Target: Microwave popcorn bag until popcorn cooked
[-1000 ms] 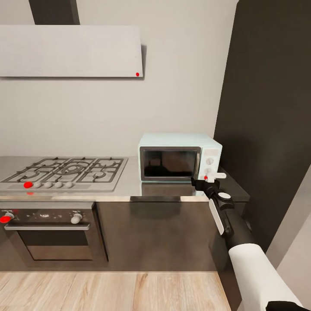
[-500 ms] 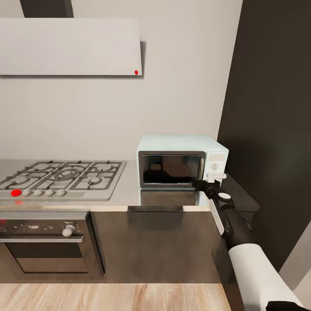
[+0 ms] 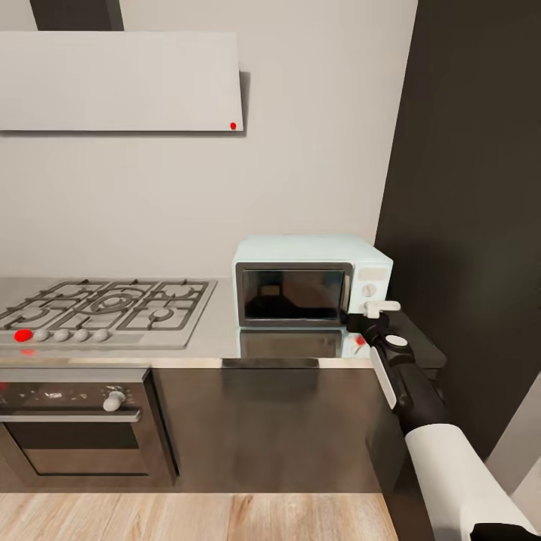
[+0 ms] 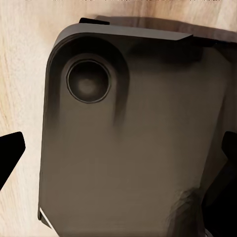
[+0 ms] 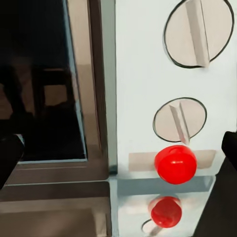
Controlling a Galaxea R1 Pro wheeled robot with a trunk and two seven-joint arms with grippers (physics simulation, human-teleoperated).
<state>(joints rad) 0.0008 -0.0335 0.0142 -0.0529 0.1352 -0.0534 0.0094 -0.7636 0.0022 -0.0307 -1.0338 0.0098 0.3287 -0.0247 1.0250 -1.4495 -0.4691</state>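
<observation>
Nearest the head camera: white-sleeved, black-forearmed right arm [image 3: 421, 406], reaching up toward the small boxy pale mint-blue microwave [image 3: 312, 282]. At its tip, black right gripper [image 3: 373, 321], just in front of the microwave's lower right corner, below the white control panel [image 3: 369, 287]. In the right wrist view, dark fingertips [image 5: 10, 158] spread to both picture edges, jaws wide apart, nothing between them. Straight ahead of those fingers, very close: two pale round knobs [image 5: 179, 120] stacked on the panel, a glossy red round marker [image 5: 176, 164] beneath the lower knob, its reflection on the smooth pale grey countertop [image 3: 218, 338] under the microwave. Beside the panel, dark glass door [image 5: 39, 84] in its brown-grey frame, shut. Contact between gripper and microwave: cannot tell.

In the left wrist view: left gripper [image 4: 118, 153] fingertips likewise at both edges, parted and holding nothing, over a dark rounded base plate [image 4: 128, 148] above pale wooden floor [image 4: 22, 74].

Left of the microwave on the countertop: grated steel gas hob [image 3: 105, 308] with a red marker on its front; below it, wide steel oven [image 3: 71, 421]. Right of the microwave: tall dark cabinet [image 3: 473, 210]. Farthest, up on the pale grey wall left of the microwave: flat white hood [image 3: 120, 81].
</observation>
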